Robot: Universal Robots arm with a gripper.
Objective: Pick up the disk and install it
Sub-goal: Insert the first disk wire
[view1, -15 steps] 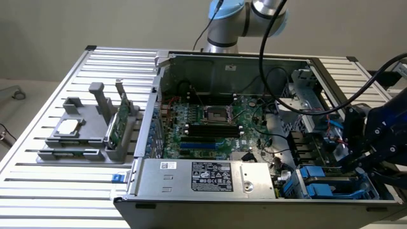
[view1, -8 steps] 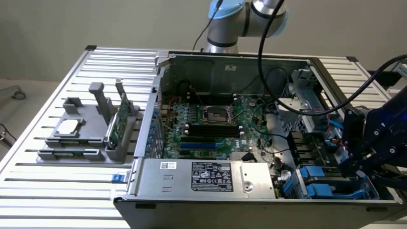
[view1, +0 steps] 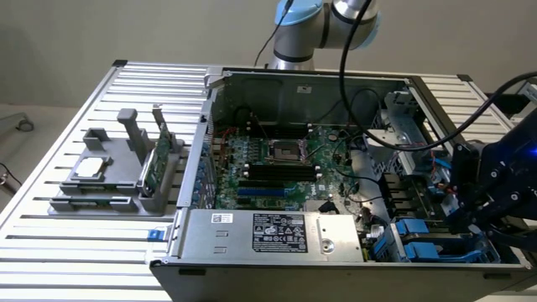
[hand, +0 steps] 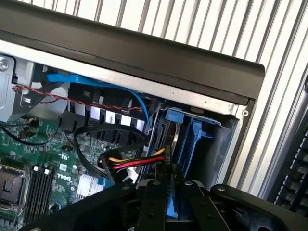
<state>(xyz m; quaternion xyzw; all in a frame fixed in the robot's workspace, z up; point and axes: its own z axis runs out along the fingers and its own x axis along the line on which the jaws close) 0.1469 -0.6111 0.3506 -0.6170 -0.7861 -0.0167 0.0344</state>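
Exterior view, open computer case [view1: 336, 280] on slatted tabletop [view1: 75, 242], claw [view1: 471, 211] low over blue drive bay [view1: 417, 242] at exterior view's right, wrist view, claw [hand: 170, 186] pinching disk [hand: 167, 166] edge-on, its end near blue drive bay [hand: 195, 132].

Case [view1: 336, 280] on slatted table [view1: 84, 251], parts holder [view1: 109, 182] at exterior view's left; disk [hand: 171, 208] in hand [hand: 172, 186] over drive bay [hand: 192, 139].

The table [view1: 50, 251] is ribbed bare metal with a dull silver sheen. The case [view1: 251, 82] and power unit [view1: 226, 242] are unpainted grey sheet metal, edged by a matt black bezel [hand: 144, 48]. The board [view1: 277, 170] is glossy green, the holder [view1: 100, 202] is matt grey plastic, the gripper [hand: 174, 183] is matt black, and the disk [hand: 171, 209] clamped in it shows smooth blue plastic.
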